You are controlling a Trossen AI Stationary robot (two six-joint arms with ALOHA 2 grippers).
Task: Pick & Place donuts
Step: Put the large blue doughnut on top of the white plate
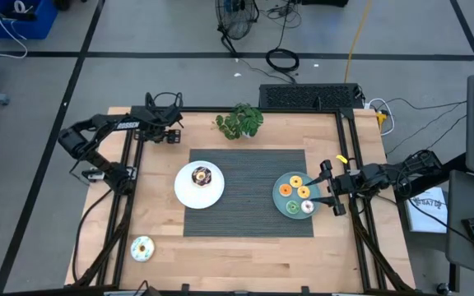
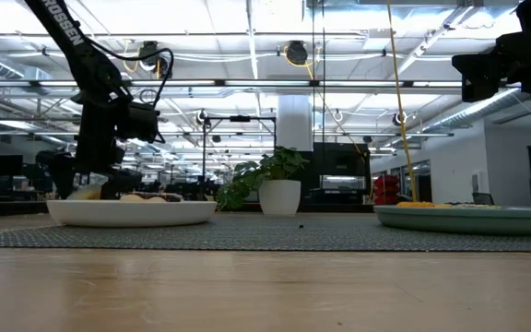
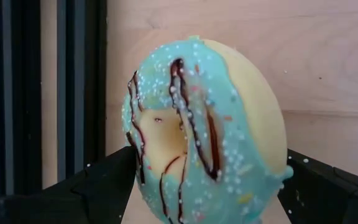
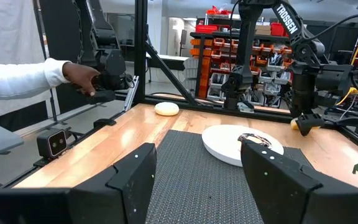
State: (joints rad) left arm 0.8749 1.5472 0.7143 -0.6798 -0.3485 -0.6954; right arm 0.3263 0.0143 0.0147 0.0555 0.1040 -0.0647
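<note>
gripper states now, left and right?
Left gripper: shut on the mint donut.
Right gripper: open, holding nothing, beside the teal plate.

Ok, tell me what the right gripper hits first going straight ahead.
Probably the round white plate with its chocolate-iced donut; the open right gripper faces it across the dark ribbed mat, height unclear.

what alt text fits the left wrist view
A mint-iced donut with sprinkles and chocolate drizzle fills the frame, held on edge between the left hand's dark fingers. Behind it lie a light wooden table and black frame rails.
</note>
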